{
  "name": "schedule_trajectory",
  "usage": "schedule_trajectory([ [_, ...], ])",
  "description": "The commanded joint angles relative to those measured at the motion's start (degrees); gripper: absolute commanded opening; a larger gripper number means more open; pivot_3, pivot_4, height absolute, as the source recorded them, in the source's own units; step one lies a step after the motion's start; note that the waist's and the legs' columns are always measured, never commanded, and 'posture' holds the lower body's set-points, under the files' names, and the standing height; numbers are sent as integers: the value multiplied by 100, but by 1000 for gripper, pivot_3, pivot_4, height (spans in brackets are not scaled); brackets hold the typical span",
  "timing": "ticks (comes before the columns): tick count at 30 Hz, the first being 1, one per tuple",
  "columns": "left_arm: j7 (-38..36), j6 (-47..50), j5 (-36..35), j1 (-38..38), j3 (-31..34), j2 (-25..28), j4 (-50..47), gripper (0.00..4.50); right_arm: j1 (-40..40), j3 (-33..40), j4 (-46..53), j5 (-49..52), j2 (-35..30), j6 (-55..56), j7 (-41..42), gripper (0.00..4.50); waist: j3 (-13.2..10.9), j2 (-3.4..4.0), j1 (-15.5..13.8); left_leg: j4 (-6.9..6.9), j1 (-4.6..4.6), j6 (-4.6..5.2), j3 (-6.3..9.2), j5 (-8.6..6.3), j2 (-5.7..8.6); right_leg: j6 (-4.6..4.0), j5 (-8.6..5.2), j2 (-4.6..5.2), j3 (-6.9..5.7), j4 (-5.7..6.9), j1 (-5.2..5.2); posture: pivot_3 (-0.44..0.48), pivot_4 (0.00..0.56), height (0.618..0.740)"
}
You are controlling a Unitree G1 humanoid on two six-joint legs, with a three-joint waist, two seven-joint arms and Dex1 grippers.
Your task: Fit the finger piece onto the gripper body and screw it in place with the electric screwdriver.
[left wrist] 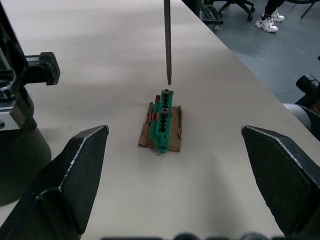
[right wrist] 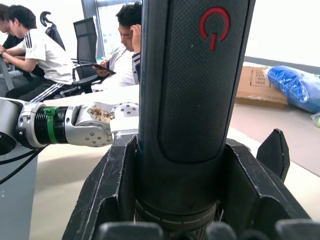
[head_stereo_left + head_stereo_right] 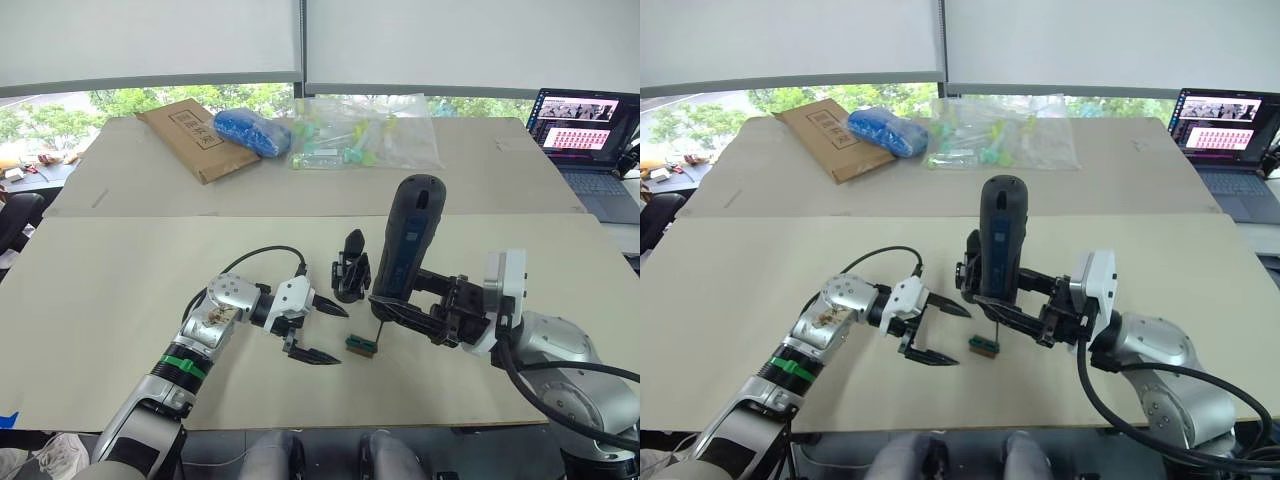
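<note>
Jaws: right (image 3: 400,318) grips upright electric screwdriver (image 3: 405,240); left (image 3: 328,332) wide open, empty.

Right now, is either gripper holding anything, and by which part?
The right gripper holds the electric screwdriver upright by the lower end of its body. The left gripper is open and empty.

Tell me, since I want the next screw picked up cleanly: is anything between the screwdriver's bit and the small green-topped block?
Nothing visible. The electric screwdriver, held upright in the right gripper, has its bit just above the green-topped block.
</note>
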State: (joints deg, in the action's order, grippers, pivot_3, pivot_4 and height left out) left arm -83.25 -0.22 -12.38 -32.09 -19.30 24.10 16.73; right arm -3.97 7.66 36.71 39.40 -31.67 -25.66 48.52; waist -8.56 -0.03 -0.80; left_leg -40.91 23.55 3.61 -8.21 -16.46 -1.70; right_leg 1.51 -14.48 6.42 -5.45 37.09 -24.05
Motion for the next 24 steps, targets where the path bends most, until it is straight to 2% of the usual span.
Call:
schedule_trajectory([
  [1,59,-109,33,-83,8,-71,-30,4500,-26,90,293,105,-37,271,20,1880,0,0,-4,0,0,0,0,0,0,0,0,0,0,0,0,0,150,740],
  [24,194,-244,228,-56,-10,-216,52,4500,-60,-17,34,-39,-60,538,143,1880,0,-1,-2,0,0,1,2,0,0,0,0,0,0,0,0,0,150,740],
])
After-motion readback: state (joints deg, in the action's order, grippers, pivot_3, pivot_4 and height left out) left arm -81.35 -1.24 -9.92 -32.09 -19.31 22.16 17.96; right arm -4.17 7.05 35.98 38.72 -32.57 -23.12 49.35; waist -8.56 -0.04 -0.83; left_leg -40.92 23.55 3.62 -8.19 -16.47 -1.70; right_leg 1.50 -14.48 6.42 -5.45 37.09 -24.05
